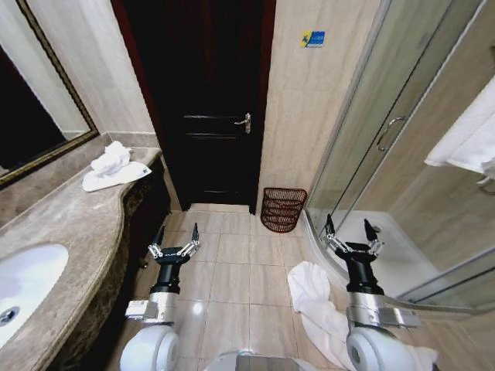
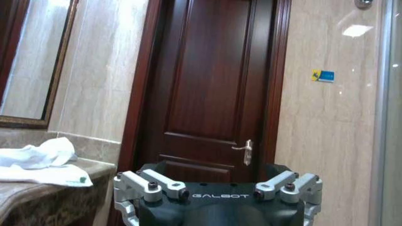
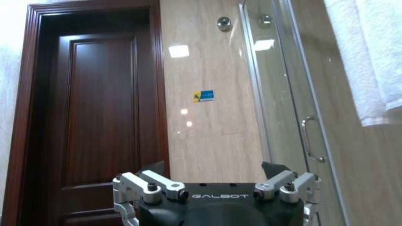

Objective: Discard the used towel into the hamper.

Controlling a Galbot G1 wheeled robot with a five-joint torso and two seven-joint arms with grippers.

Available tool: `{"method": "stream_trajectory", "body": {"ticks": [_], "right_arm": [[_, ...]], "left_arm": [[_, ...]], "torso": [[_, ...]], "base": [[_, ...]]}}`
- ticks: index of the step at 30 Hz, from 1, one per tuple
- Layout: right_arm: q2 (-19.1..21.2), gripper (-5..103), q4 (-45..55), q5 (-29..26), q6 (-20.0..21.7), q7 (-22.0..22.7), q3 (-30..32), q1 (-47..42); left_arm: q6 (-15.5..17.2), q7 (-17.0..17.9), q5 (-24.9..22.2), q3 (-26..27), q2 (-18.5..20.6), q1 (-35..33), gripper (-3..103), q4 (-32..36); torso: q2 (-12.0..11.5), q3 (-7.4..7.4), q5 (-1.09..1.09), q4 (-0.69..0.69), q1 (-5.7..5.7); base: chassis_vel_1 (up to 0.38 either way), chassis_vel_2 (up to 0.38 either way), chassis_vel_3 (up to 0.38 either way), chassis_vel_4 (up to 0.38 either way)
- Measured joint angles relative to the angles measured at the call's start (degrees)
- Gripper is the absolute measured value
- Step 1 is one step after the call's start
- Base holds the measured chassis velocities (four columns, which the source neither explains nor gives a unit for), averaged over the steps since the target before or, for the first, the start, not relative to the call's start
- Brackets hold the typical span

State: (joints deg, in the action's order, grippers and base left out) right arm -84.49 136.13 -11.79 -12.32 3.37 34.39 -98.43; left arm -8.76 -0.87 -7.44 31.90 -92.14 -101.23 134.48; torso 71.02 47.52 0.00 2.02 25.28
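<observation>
Nothing picked up yet. The used towel (image 1: 313, 297) lies crumpled on the floor beside my right tool (image 1: 352, 234), and the hamper (image 1: 282, 209) stands ahead by the door. Both tools, left tool (image 1: 175, 238) included, hang spread wide and empty. Next I should reach down to the towel.

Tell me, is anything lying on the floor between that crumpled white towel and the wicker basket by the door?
Nothing visible. Bare floor tiles run from the towel near the right pincer to the hamper against the wall beside the door.
</observation>
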Motion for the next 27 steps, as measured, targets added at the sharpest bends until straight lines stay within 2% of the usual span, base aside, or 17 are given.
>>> {"method": "stream_trajectory", "body": {"ticks": [18,19,22,25,27], "right_arm": [[0.46,100,-0.77,0.2,0.22,-0.24,0.17,0.42],[0.45,100,-0.77,0.2,0.21,-0.24,0.15,0.42],[0.27,100,-0.86,0.28,0.21,-0.25,-0.07,0.41],[0.08,100,-0.92,0.44,0.17,-0.29,-0.3,0.37],[-0.03,100,-0.97,0.56,0.13,-0.31,-0.44,0.38]], "left_arm": [[-1.19,0.54,0.91,0.03,0.0,0.48,100,-1.37],[-1.33,0.62,0.92,0.03,0.0,0.55,100,-1.45],[-1.52,1.63,0.92,0.01,0.0,0.72,100,-1.68],[-1.54,2.02,0.91,0.04,0.01,0.78,100,-1.78],[-1.61,2.08,0.91,0.1,0.0,0.74,100,-1.78]], "torso": [[-0.01,0.0,0.03,0.0,0.0],[-0.01,0.0,-0.02,-0.01,0.0],[-0.01,0.0,0.02,0.0,0.0],[-0.01,0.0,-0.02,-0.02,0.01],[0.0,0.0,0.04,0.01,0.0]], "base": [[-0.151,0.157,0.15,-0.158],[-0.187,0.168,0.17,-0.176],[-0.17,0.194,0.181,-0.186],[-0.221,0.171,0.193,-0.214],[-0.215,0.24,0.211,-0.242]]}}
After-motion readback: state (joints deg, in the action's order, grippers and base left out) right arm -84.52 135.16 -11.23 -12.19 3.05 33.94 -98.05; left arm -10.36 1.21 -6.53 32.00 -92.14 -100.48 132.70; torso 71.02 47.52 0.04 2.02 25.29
